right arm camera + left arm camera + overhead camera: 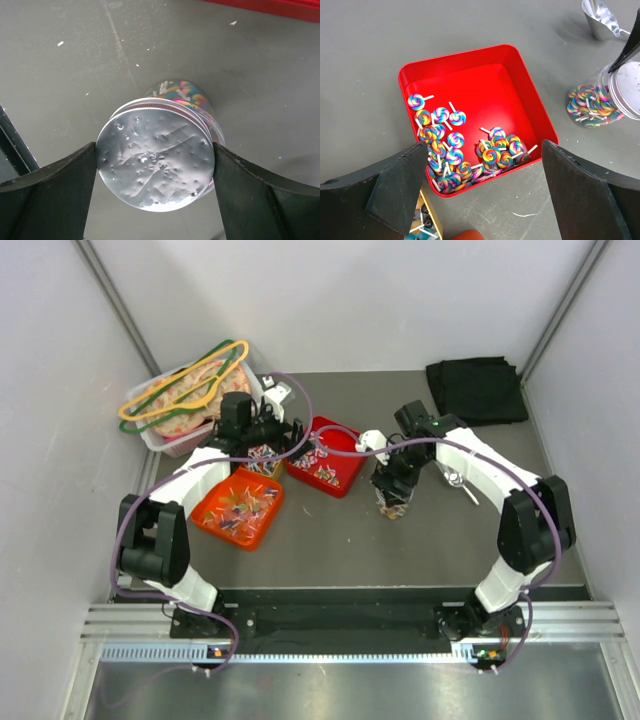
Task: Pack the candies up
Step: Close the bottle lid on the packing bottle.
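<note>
Pale walls (340, 300) close in a grey counter (340, 560). At upper left is a clear bin (172, 443) of hangers (190, 380), then an orange tray (208, 523) and a red tray (465, 52), both holding candies (495, 150), with the left pincer (482, 147) spread wide above the red one. Right of centre, the right pincer (154, 150) pinches the silver lid (155, 175) of a clear jar (397, 502) with more candies at its bottom, and a black cloth (478, 390) lies at upper right.

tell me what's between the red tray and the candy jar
Only bare table separates the red tray from the jar, clearest in the left wrist view.
</note>
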Motion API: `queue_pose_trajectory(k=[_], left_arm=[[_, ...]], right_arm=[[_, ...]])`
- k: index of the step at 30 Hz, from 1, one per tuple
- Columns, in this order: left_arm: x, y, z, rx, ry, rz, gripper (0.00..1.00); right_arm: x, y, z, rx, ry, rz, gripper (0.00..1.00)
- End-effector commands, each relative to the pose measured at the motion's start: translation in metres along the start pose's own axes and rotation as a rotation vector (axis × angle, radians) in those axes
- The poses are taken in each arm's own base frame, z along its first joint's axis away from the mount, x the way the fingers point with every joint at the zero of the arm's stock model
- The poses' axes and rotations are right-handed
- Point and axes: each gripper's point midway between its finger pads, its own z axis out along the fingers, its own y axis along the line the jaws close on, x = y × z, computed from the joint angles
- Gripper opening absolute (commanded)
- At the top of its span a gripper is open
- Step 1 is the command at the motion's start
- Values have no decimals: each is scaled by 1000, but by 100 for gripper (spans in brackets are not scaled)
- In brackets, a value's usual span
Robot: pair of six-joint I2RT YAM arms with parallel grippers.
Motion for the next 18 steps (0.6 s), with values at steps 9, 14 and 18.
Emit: queue_pose_trajectory(k=[9,14,18], left_arm=[[-10,-3,1,25,-32,27,99],[-9,-2,4,28,-34,16,99],[-10,-3,4,35,-37,9,99]], right_arm=[[-27,-9,-37,53,-132,-12,76],[-33,-6,-51,79,-162,-26,76],[-33,-10,-50,95,-156,-26,76]])
